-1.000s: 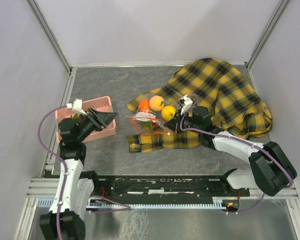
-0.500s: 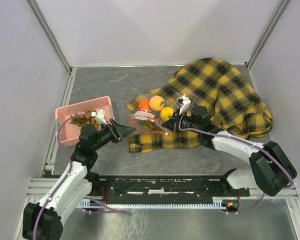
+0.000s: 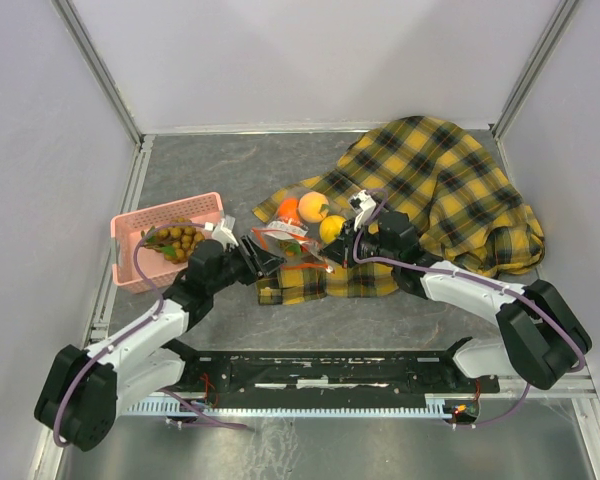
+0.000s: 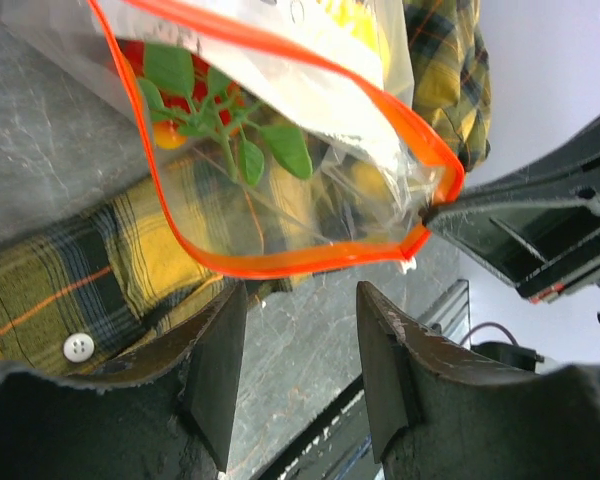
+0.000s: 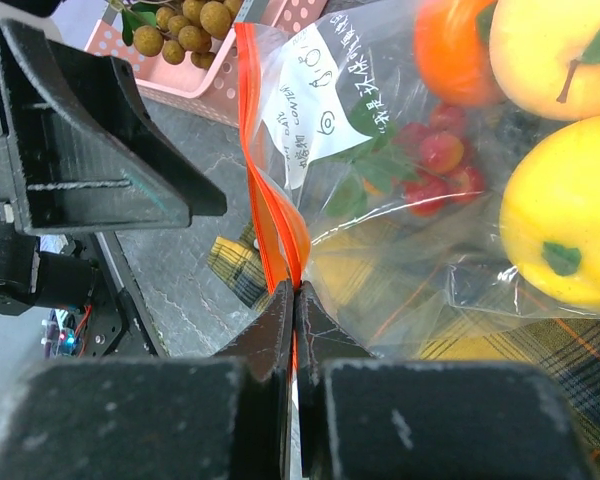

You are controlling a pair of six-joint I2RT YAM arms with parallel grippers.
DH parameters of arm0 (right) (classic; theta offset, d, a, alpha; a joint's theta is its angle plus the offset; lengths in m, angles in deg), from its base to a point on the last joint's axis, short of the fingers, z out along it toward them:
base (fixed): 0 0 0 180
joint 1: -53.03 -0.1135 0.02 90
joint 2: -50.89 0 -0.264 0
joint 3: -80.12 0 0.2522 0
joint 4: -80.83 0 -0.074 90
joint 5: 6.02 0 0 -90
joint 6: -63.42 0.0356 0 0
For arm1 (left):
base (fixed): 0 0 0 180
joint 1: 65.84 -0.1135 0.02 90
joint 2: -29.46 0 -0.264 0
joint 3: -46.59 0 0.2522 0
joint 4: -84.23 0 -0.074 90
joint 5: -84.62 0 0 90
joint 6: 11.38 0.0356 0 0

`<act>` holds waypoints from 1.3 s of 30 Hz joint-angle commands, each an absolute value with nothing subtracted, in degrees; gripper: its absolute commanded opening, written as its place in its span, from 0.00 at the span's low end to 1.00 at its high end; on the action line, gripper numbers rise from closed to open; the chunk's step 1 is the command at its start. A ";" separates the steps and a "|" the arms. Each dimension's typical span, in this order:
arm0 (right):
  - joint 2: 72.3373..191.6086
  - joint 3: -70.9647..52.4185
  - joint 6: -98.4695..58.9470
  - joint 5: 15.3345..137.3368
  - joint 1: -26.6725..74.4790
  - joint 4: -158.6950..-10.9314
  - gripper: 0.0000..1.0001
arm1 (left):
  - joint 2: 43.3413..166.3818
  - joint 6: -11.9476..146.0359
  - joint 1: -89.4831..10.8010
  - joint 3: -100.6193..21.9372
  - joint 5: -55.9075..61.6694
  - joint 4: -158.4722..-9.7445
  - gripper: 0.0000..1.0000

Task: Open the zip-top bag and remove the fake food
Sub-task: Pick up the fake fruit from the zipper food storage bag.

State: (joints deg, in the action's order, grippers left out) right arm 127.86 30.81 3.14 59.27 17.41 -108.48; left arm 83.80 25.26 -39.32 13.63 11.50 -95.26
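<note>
Since a second ago the left arm has swung off the pink basket [image 3: 165, 203] and stretched low toward the zip-top bag [image 5: 380, 205], so that the left gripper [image 4: 300, 310] now hovers just at the near-left side of the bag's mouth, jaws apart and holding nothing. At the near-right corner of the bag the right gripper [image 5: 293, 295] is pinched tight on the red-orange zip strip [image 5: 265, 190], with its arm lying low and reaching in from the right. The bag rests on the plaid cloth [image 3: 430, 180] with its mouth toward the arms, already gaping a little. I judge the plastic thin, soft and slippery, light by itself but weighted by the fake food at its far end: a yellow fruit [image 5: 560, 215], an orange fruit [image 5: 450, 45], and red berries [image 5: 438, 155] among green leaves. The stiffer strip seems the safest place to grip, so the left gripper should take the free lip opposite the right one. Left of the bag, a longan bunch [image 3: 175, 240] lies in the basket.
</note>
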 commanded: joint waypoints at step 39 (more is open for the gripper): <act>128.94 28.76 2.52 56.60 17.01 -112.65 0.02 | 109.92 26.93 -38.42 0.56 2.07 -104.82 0.41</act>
